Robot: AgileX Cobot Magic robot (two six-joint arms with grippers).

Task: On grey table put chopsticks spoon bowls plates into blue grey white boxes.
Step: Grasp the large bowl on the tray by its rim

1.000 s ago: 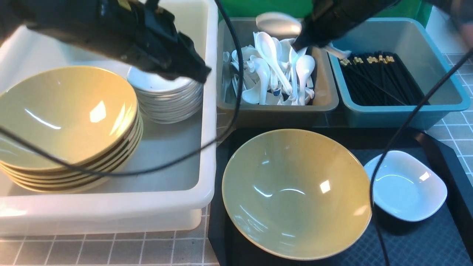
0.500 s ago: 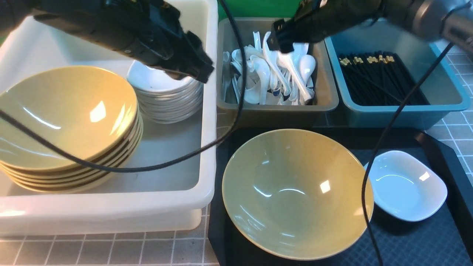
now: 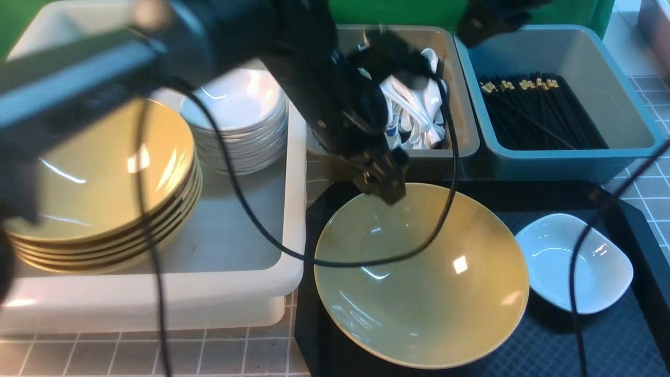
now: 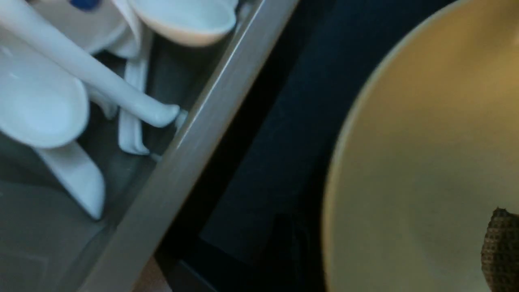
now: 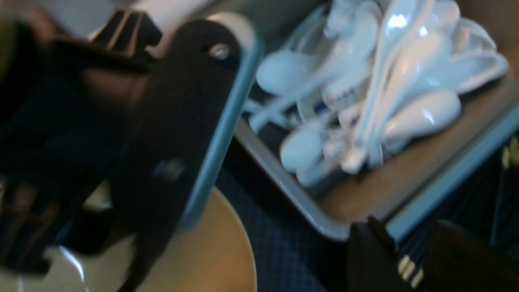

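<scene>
A yellow-green bowl [image 3: 419, 277] and a small white plate [image 3: 573, 262] lie on the black tray. My left gripper [image 3: 390, 191] hangs over the bowl's far rim, open and empty. In the left wrist view only one of its pads [image 4: 502, 251] shows, above the bowl [image 4: 425, 162]. My right gripper [image 5: 409, 259] is open over the blue box [image 3: 576, 162], and the chopsticks [image 3: 539, 110] show through its gap. Spoons [image 3: 419, 115] fill the grey box [image 3: 460, 131]. Stacked bowls [image 3: 99, 173] and stacked plates [image 3: 238, 120] sit in the white box [image 3: 157, 303].
The black tray [image 3: 602, 345] lies in front of the grey and blue boxes, close beside the white box. My left arm's cable [image 3: 293, 251] droops over the white box's rim and the bowl. The grey table [image 3: 157, 356] shows along the near edge.
My left arm swung right from above the white box to the tray bowl's far rim, and its gripper opened. My right gripper let the spoon go into the grey box and drew back towards the blue box.
</scene>
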